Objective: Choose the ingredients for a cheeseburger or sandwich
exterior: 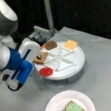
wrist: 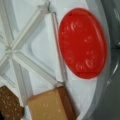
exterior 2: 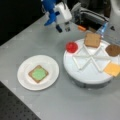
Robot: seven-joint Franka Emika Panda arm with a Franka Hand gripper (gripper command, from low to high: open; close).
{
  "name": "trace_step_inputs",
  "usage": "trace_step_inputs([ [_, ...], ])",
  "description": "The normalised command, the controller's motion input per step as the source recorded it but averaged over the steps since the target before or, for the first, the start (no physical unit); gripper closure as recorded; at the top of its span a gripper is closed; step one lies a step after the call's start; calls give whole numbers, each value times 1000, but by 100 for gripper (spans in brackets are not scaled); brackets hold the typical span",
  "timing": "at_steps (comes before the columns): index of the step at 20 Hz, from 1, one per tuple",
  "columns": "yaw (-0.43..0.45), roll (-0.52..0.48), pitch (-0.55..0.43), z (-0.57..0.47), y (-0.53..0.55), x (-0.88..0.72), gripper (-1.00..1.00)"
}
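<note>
Toast lay on the white plate, topped with green lettuce: the sandwich so far, two layers, well apart from the gripper. In a front view the same plate sat at the bottom edge, nearest the camera, below the divided tray.

Landmark was that round white tray, split by raised ribs into wedge compartments. Red tomato disc lay at the tray's rim closest to the gripper; wrist view showed the tomato disc directly under the camera, lying between an empty wedge's outer rib and the rim. Second toast square lay next to it, seen in the wrist view as a tan corner. Dark-brown patty came next round the tray, then yellow cheese square beyond.

Gripper hung above the table just off the tray's edge, beside the tomato, touching none of the pieces. Fingers stood wide apart with only air between them, holding nothing. In a front view the gripper overlapped the toast at the tray's left rim.
</note>
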Motion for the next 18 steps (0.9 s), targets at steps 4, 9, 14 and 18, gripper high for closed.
trace_step_inputs([
  [4,201,480,36,-43,-246,330,-100],
  [9,206,368,7,-58,-226,293,-100],
  [14,169,342,-24,-95,-214,240,-100],
  [18,141,314,-38,-105,-215,197,-100],
])
